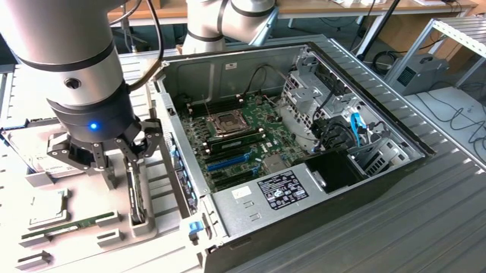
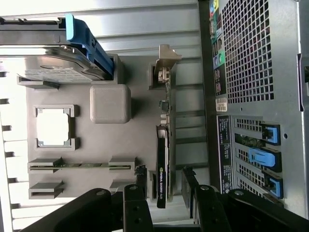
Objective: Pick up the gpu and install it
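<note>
On the tray [image 1: 76, 196] beside the case [image 1: 227, 68], you find the gpu [image 2: 163, 159] standing on edge, long axis parallel to the case's near wall, just beneath the gripper [image 2: 164, 200], whose released jaws straddle the end away from the bracket [image 2: 166, 54].
</note>
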You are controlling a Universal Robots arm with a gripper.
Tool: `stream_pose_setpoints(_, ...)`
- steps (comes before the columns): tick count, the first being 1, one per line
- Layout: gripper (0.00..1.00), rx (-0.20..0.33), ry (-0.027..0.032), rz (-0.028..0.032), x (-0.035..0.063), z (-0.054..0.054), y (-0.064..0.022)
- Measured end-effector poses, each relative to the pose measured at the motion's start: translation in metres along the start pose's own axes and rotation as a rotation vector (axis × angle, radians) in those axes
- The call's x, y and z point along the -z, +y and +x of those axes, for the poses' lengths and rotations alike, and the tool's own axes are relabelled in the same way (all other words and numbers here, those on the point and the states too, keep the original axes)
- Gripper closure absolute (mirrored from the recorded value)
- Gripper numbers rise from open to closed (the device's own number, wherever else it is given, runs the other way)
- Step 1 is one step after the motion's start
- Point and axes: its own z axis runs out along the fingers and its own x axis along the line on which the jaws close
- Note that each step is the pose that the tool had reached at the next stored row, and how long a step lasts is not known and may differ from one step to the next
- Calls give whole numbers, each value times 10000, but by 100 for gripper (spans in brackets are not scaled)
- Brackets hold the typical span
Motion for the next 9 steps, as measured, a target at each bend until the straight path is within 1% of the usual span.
stream_pose_setpoints(9,58,0,-1,-1,-40,20,-2)
